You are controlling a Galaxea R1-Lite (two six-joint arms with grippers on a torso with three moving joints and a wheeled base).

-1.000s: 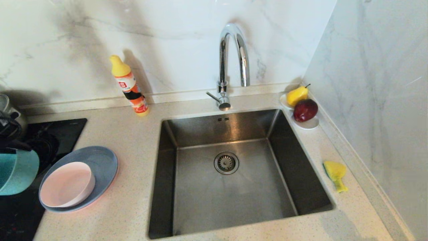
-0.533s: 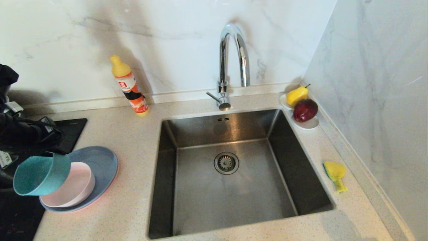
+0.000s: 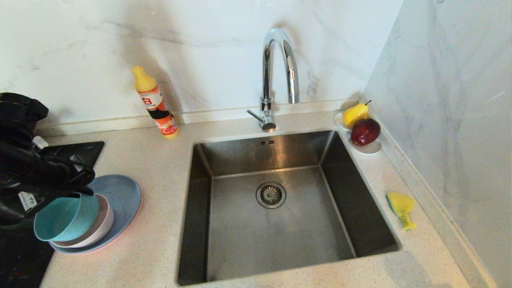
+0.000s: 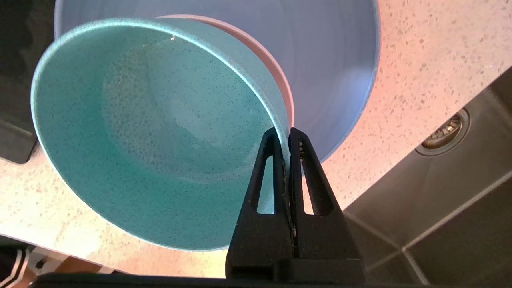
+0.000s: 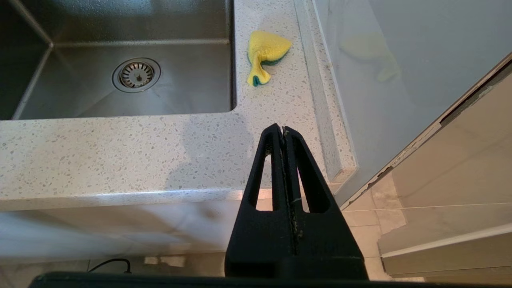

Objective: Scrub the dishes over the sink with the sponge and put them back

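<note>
Across the middle of the counter sits the sink (image 3: 276, 208), a square steel basin with its round drain strainer (image 3: 271, 195) at the centre of the floor and nothing lying in it. Left of the basin, on the speckled countertop (image 3: 160, 168), the blue-grey plate (image 3: 122, 192) rests flat with the pale pink bowl (image 3: 102, 228) standing in it. A thin salmon-pink edge (image 3: 120, 240) shows under the plate's rim; whether that is another plate cannot be told.

Directly above the pink bowl hangs the teal bowl (image 3: 66, 218), tilted so its mouth faces the left edge of the head view, its lower wall down inside the pink bowl; whether the two touch cannot be told. The left gripper (image 4: 289, 134) is clamped on the teal bowl's rim: in the left wrist view one finger lies inside the wall and the other outside, the thin rim pinched between the tips.

Well apart, on the counter strip right of the basin, the sponge (image 3: 401, 208) lies crumpled, yellow side up with a green edge showing. The right gripper (image 5: 283, 130) hangs off the counter's front edge, fingers pressed together on nothing, the sponge beyond its tips.
</note>
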